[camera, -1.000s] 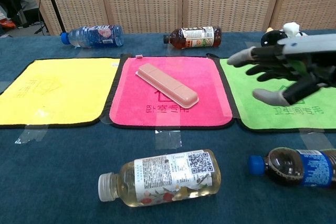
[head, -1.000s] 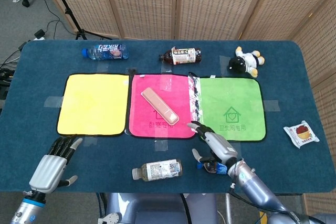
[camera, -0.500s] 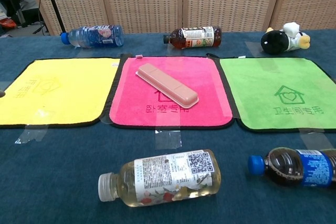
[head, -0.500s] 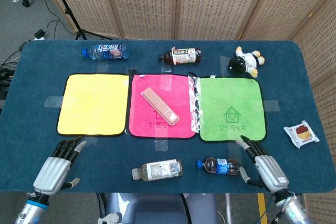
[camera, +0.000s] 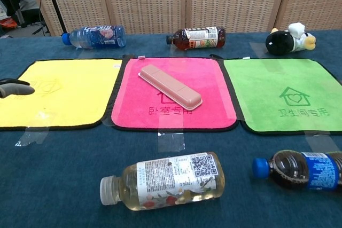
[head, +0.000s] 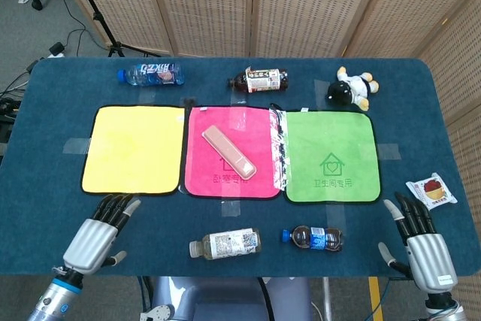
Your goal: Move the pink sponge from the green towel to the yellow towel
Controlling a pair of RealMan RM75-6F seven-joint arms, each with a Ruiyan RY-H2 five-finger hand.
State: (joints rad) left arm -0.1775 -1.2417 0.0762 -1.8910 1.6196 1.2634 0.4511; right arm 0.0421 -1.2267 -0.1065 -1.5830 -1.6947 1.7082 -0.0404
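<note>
Ahead of the left hand (head: pixel 96 234) and slightly to its right, the pink sponge (head: pixel 228 152) lies diagonally on the pink towel (head: pixel 225 178), not on the green towel (head: pixel 331 157). The yellow towel (head: pixel 134 148) sits directly ahead of the same hand. Both hands hold nothing, fingers extended and apart; the right hand (head: pixel 419 246) rests near the table's front edge. The towels are taped flat, presumably to prevent sliding. The table (head: pixel 60 88) has a dark blue felt-like cover; wicker screens (head: pixel 301 5) stand behind.
</note>
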